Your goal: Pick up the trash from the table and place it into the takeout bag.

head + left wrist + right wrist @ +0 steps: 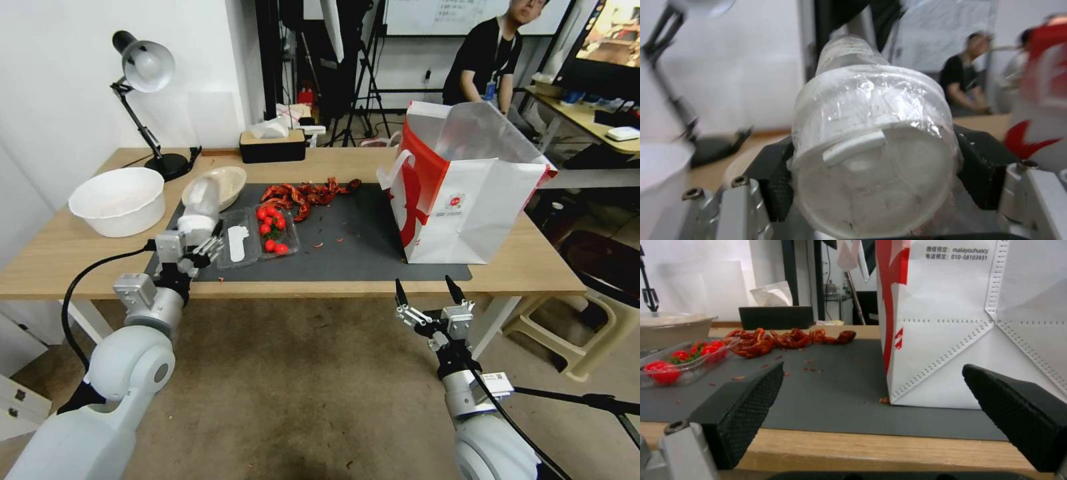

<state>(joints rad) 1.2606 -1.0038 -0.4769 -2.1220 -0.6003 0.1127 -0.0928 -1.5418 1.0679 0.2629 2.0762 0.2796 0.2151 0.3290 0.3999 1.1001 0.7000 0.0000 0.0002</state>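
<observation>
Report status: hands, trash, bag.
Left hand shut on clear plastic cup, lifted over mat's left end. Right hand open, idle near table edge. Takeout bag upright, open, right of mat. Tomato tray between cup and bag.

A clear plastic tumbler [199, 203] with a white lid is held in the left gripper [190, 248] above the left edge of the grey mat [347, 243], tilted away from the robot. On the table [67, 260] lie red scraps [303, 193], a clear tray [257, 239] with small red fruits and a beige bowl [223, 183]. The white-and-red bag [460, 187] stands open on the mat's right end.
</observation>
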